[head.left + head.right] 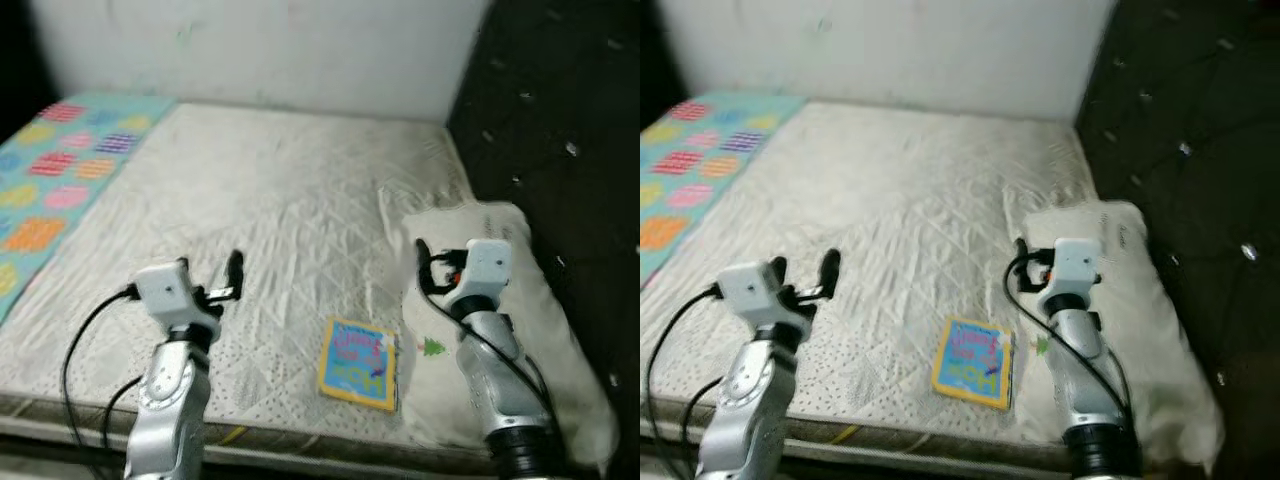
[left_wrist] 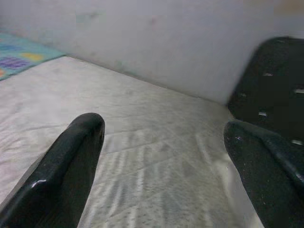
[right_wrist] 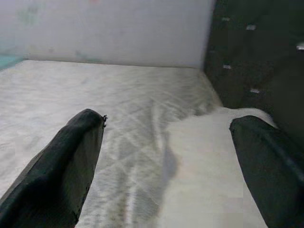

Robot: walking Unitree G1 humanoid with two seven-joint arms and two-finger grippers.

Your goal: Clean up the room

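A small colourful book (image 1: pixel 358 363) with a yellow border lies flat on the white quilted mattress (image 1: pixel 280 190), near the front edge. A white pillow (image 1: pixel 545 330) lies to its right, its edge touching the book. My left gripper (image 1: pixel 210 270) hovers open over the mattress, left of the book, holding nothing. My right gripper (image 1: pixel 447 257) is open above the pillow's near-left part, just behind and right of the book. In the wrist views each pair of black fingers (image 2: pixel 71 166) (image 3: pixel 66 166) stands wide apart over the bedding.
A pastel patterned blanket (image 1: pixel 50 180) covers the bed's left side. A dark tufted headboard (image 1: pixel 560 100) rises on the right and a white wall (image 1: pixel 260 50) stands behind. The mattress's front edge (image 1: pixel 300 440) runs just under my arms.
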